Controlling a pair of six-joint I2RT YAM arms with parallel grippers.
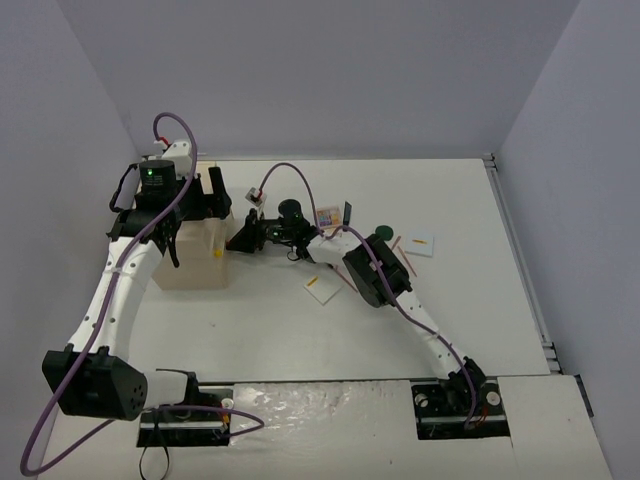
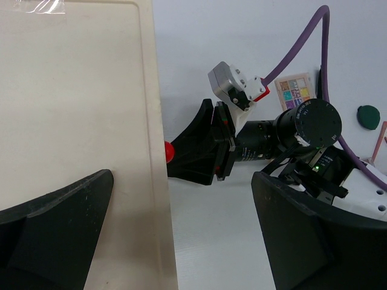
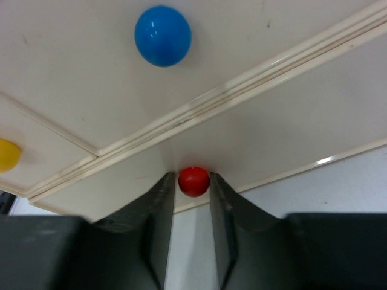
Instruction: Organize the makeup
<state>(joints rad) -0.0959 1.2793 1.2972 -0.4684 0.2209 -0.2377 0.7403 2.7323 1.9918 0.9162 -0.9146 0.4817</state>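
The makeup lies on the table right of the big beige box: a colourful square palette, a dark green round compact, thin pink pencils and two white cards. My right gripper is at the box's right face, its jaws closed round a red knob on a drawer front. My left gripper hovers open over the box's top right edge; it holds nothing. The left wrist view also shows the palette and the compact.
The box front also carries a blue knob and a yellow knob. The right arm's wrist and purple cable lie just right of the left gripper. White walls close the table at left, back and right.
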